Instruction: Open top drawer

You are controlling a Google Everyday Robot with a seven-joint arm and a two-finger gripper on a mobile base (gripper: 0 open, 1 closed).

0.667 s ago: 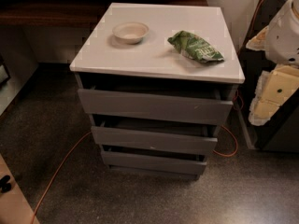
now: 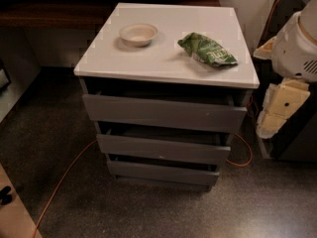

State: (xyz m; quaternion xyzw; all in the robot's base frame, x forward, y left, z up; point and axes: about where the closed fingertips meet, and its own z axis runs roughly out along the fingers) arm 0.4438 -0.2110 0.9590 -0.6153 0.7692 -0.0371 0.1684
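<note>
The top drawer (image 2: 163, 113) is the widest grey flat front, just under the white top (image 2: 124, 63) of a small cabinet. Its front stands a little forward of the frame, with a dark gap above it. Two narrower grey drawer fronts (image 2: 163, 148) sit below it. My gripper (image 2: 278, 109) shows as cream-coloured parts under the white arm (image 2: 297, 38) at the right edge. It hangs level with the top drawer, to the right of the cabinet and apart from it.
A beige bowl (image 2: 138, 33) and a green snack bag (image 2: 207, 49) lie on the white top. An orange cable (image 2: 64, 177) runs over the speckled floor to the cabinet's foot. A dark wooden bench (image 2: 44, 14) stands behind on the left.
The arm and gripper at the right edge have dropped slightly. The drawers, bowl and bag have not moved.
</note>
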